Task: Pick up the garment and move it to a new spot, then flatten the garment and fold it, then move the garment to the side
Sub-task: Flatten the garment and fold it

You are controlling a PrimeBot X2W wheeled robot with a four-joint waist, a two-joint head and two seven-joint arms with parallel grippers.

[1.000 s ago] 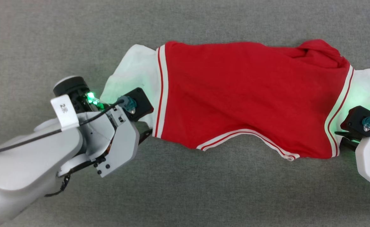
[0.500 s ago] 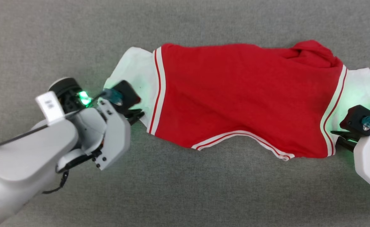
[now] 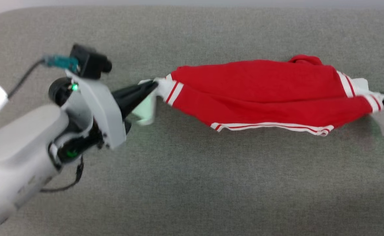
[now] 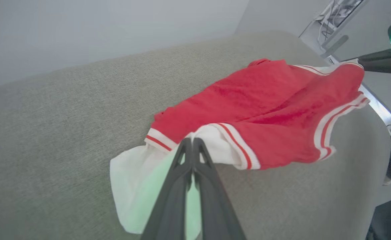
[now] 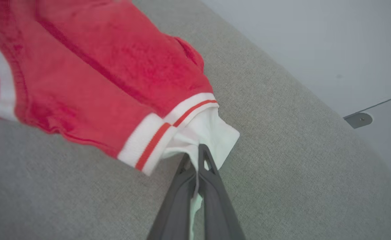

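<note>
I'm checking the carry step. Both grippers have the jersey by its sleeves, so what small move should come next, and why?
Probably move both arms together to carry the jersey toward its new spot, holding the stretch. The left gripper is shut on one white sleeve, the right gripper on the other, and the jersey hangs stretched between them, apparently lifted above the grey surface.

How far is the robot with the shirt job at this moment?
Done: the grasp. The left pincer and the right pincer are each shut on a sleeve of the red shirt. In hand: the shirt hangs stretched between them over the grey cushion, so the move to a new spot looks under way. Left: laying it flat, folding it, and putting it to the side.
</note>
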